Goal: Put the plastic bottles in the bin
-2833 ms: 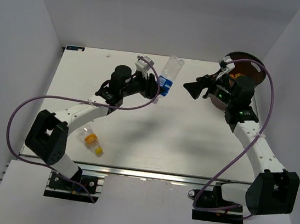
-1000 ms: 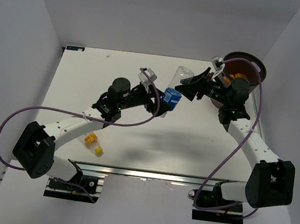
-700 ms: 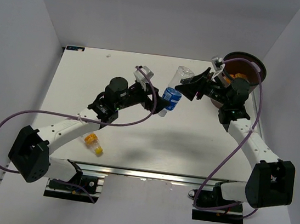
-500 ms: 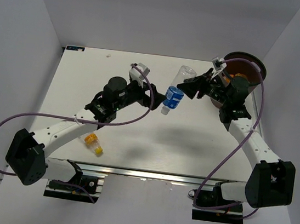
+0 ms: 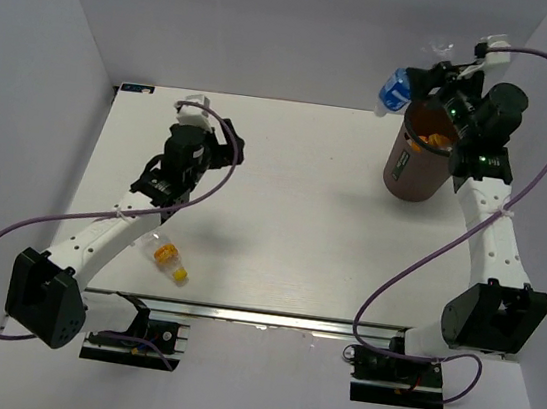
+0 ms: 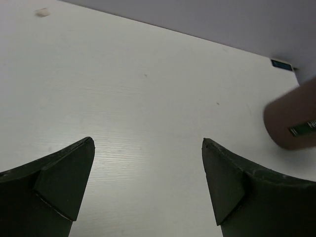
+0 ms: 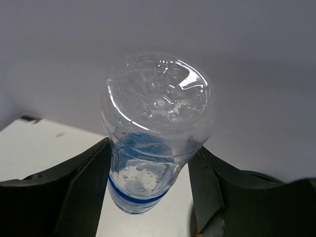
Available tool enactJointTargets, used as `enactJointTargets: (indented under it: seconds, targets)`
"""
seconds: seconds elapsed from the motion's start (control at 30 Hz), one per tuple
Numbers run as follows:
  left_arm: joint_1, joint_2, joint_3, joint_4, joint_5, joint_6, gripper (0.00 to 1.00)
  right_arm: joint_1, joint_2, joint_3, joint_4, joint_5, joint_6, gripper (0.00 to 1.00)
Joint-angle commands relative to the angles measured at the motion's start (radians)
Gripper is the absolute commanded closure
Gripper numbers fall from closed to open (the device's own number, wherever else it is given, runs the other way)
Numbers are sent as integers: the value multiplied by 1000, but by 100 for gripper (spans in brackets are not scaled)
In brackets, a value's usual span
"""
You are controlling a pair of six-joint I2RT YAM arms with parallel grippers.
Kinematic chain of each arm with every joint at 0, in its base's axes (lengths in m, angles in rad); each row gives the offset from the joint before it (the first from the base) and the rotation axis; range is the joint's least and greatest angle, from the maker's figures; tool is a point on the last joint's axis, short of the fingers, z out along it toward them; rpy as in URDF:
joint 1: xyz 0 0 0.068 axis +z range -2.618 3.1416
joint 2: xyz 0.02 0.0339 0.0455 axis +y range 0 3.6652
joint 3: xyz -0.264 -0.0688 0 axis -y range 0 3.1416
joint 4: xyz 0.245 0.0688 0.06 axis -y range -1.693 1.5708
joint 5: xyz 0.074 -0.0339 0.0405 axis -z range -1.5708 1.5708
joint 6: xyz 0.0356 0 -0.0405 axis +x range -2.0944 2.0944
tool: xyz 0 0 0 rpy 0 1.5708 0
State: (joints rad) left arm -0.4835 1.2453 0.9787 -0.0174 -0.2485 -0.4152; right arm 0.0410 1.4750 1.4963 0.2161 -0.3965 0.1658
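Clear plastic, blue-labelled — the bottle [image 5: 398, 88] sits clamped in the right gripper [image 7: 148, 177], above the bin's [image 5: 410, 177] left rim rather than its mouth. Let go here, it could clip the rim and tumble outside. The left gripper [image 6: 148, 187], well away from the bin, gapes empty. Orange shapes [image 5: 431, 140] show inside the bin — how many bottles, I cannot tell.

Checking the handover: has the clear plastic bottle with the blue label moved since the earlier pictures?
Yes. The clear blue-labelled plastic bottle moved right, from mid-table to near the dark-brown cylindrical bin's rim.
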Motion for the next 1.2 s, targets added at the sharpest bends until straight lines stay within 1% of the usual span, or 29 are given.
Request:
enactJointTargets:
  seconds: [0.0,0.03,0.07,0.1,0.17,0.2,0.3,0.47,0.53,0.6,0.73,0.77,0.8,0.83,0.93,1.03,1.1,1.13,1.17]
  targets:
    - [66,-38,-34,-73,-75,-123,2,-29,-7,41,-21,297,-150,90]
    - [69,-40,-41,-73,-127,-140,2,-29,-8,39,-14,345,-160,90]
    - [71,-40,-46,-76,-135,-143,2,-30,-8,38,-5,388,-219,89]
    - [72,-41,-46,-81,-135,-143,2,-58,-7,38,11,491,-241,89]
    - [72,-43,-40,-102,-146,-160,2,-61,-4,36,37,576,-314,89]
    - [74,-44,-37,-111,-156,-169,2,-62,1,35,61,644,-334,89]
    - [79,-55,-25,-174,-221,-229,2,-64,36,56,40,699,-397,88]
    - [85,-75,-26,-314,-334,-361,2,-70,84,42,-1,670,-404,84]
    - [83,-75,-34,-364,-337,-410,2,-72,94,21,-7,633,-379,83]
    - [85,-73,-43,-397,-337,-460,2,-72,102,4,-7,616,-362,79]
    - [85,-75,-51,-492,-347,-523,2,-73,122,-30,-4,608,-345,74]
    - [85,-81,-58,-501,-348,-536,2,-73,123,-50,-3,607,-339,67]
    - [85,-84,-73,-510,-353,-543,2,-73,122,-63,8,601,-338,64]
    - [85,-86,-80,-533,-357,-551,2,-73,117,-82,20,602,-328,64]
    - [85,-104,-103,-579,-388,-579,2,-73,96,-152,58,587,-308,46]
    - [85,-136,-113,-601,-420,-594,2,-73,87,-177,69,584,-298,37]
    - [85,-158,-118,-607,-431,-602,2,-73,84,-177,65,575,-296,24]
    - [83,-162,-123,-616,-436,-605,2,-73,81,-176,60,570,-293,16]
    - [85,-164,-123,-624,-448,-614,2,-73,79,-176,60,567,-295,11]
